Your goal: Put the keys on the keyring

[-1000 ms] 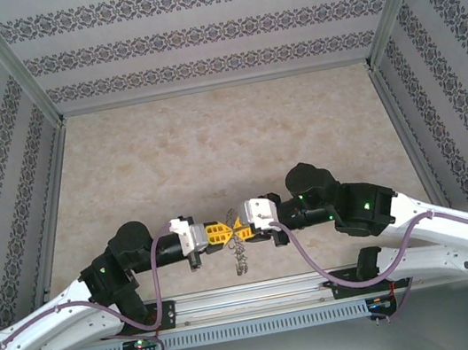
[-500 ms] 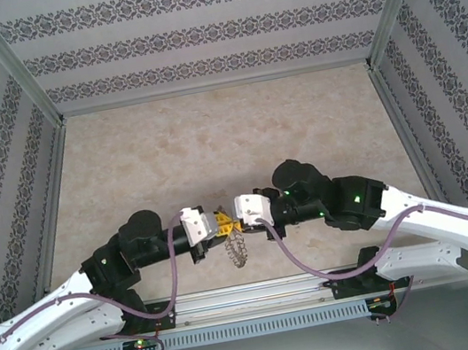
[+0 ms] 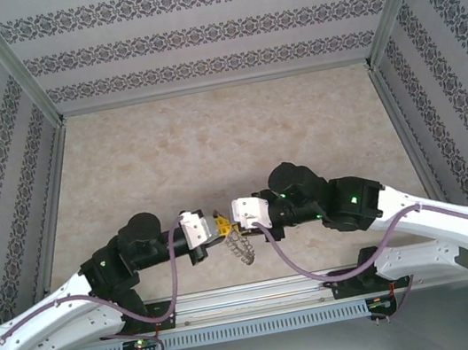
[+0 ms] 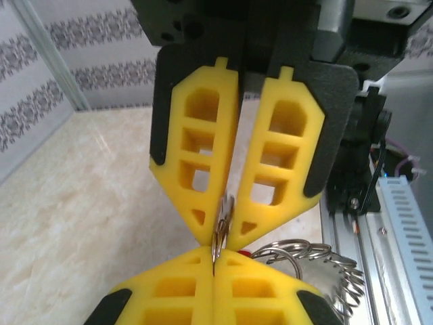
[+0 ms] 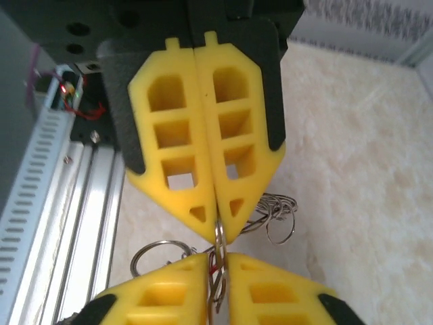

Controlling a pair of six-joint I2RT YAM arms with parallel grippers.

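Left claw (image 4: 222, 235) pinches the keyring (image 3: 243, 250), jaws closed tight; right claw's jaws are slightly parted.

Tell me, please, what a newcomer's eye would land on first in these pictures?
The yellow latticed plastic left end effector and right end effector meet tip to tip above the near middle of the beige marbled table. The left one is closed on a thin silvery metal ring between them, the right one is slightly open around it, and coiled silvery loops dangle just below.
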